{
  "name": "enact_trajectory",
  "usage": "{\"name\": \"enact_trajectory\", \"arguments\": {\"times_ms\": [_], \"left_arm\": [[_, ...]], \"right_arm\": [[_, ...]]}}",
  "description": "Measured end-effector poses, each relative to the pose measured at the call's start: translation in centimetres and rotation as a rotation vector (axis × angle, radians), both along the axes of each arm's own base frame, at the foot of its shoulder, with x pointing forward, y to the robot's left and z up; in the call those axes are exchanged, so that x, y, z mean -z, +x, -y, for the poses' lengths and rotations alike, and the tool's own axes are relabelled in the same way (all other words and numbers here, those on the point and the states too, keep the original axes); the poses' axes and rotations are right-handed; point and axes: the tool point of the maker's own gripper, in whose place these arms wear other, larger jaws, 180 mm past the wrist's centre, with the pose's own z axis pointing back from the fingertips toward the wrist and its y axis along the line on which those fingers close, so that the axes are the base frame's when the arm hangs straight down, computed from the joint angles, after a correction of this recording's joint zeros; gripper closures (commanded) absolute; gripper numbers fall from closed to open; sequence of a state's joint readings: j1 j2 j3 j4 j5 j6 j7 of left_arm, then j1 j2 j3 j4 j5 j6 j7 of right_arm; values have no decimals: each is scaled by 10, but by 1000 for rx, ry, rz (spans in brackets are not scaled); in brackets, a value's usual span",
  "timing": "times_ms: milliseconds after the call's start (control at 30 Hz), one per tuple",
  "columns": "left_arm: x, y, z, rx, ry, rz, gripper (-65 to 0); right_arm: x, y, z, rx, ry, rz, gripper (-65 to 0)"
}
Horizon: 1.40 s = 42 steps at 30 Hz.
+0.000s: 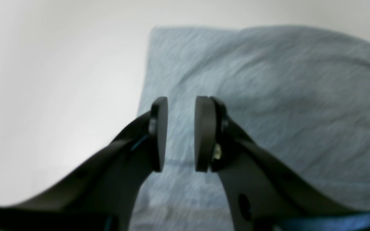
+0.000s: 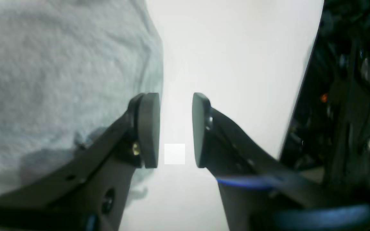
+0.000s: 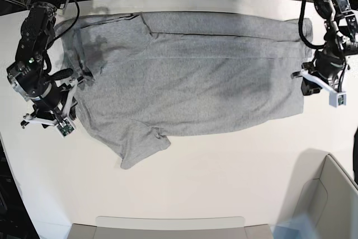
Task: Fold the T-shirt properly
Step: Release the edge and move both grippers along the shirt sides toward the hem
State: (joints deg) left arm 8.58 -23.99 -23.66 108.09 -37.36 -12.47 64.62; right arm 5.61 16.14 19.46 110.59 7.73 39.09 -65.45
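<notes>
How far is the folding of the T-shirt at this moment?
Done: the T-shirt lies spread on the white table, its far edge apparently turned over once. In hand: nothing; the left gripper and right gripper are open at opposite ends. Left: the near sleeve and main folds.

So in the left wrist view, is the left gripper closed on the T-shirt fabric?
No. The left gripper stands open with a clear gap between its pads, and the T-shirt lies flat beneath it, not pinched.
</notes>
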Motion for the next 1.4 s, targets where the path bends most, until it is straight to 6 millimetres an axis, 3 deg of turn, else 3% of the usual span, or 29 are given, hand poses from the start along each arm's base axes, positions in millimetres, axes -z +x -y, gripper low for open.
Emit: {"name": "enact_trajectory", "arguments": {"times_ms": [167, 333, 433, 500, 567, 667, 733, 867, 967, 1100, 1300, 1400], "left_arm": [[-7, 21, 23, 50, -25, 41, -143], [0, 22, 41, 45, -90, 46, -143], [-7, 29, 41, 43, -89, 73, -143], [-10, 33, 43, 50, -91, 80, -143], [-7, 36, 48, 61, -95, 74, -143], [-3, 39, 54, 79, -107, 62, -143], [0, 39, 59, 93, -108, 53, -143], [1, 39, 64, 104, -116, 52, -143], [1, 39, 64, 101, -117, 52, -143], [1, 39, 64, 102, -118, 52, -143], [2, 38, 63, 101, -117, 49, -143], [1, 38, 63, 101, -118, 50, -143]], "right_arm": [[-23, 26, -26, -38, 96, 77, -176], [-45, 45, -7, 111, 32, 155, -176], [-59, 58, -29, 45, -22, 226, -176], [-59, 65, -53, -36, -42, 249, -176], [-38, 70, -65, -72, -30, 198, -176], [21, 76, -55, -42, 0, 5, -176], [47, 82, -50, -29, 69, -83, -176], [77, 94, -38, 42, 252, -173, -176], [96, 102, -16, 83, 326, -195, -176], [141, 81, 5, 143, 351, -331, -176], [154, 62, 8, 159, 352, -368, -176], [156, 35, 23, 170, 256, -396, -176]]}}
